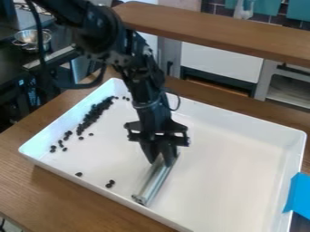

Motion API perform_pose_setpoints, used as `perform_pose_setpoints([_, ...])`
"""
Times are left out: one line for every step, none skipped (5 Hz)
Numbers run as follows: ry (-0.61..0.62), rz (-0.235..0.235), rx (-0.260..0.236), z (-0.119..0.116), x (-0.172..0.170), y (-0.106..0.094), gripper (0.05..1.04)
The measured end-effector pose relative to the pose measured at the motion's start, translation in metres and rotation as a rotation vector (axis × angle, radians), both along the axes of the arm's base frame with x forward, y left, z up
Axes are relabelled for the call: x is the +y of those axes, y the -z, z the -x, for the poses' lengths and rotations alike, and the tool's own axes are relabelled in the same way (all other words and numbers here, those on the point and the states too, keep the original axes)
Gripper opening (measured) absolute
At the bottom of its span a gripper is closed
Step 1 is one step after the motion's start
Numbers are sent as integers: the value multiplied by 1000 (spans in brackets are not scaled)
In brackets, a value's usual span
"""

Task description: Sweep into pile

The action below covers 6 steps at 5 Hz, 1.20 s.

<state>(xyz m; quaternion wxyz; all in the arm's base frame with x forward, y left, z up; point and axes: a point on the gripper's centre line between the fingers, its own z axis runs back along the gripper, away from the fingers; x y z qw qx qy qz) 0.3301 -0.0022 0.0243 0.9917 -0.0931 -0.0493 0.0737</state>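
Black, roundish pellets (94, 114) line the left edge of the white plastic tray (233, 181); the black two-finger gripper (163, 158) clamps a silver metal bar (153, 181) near the front edge. Keep it low, nudging stray ones gently leftward.

We are finding no readable text.
At the left edge, we are seeing pale-blue marks (21, 83) on black equipment (23, 96), but they are being too small for us to make out as letters or numbers.
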Motion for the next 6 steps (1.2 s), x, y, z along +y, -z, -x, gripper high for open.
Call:
perform_pose_setpoints([-22, -20, -19, -6, 28, -1, 339])
perform_pose_setpoints([-7, -46, -25, -8, 47, 1, 339])
perform_pose_setpoints([8, -72, -59, -5, 78, 3, 339])
perform_pose_setpoints([57, -95, -78, 1, 102, 3, 339])
perform_pose_setpoints([39, -111, -83, 10, 144, 2, 339])
perform_pose_setpoints([66, -135, -96, 10, 168, 2, 339])
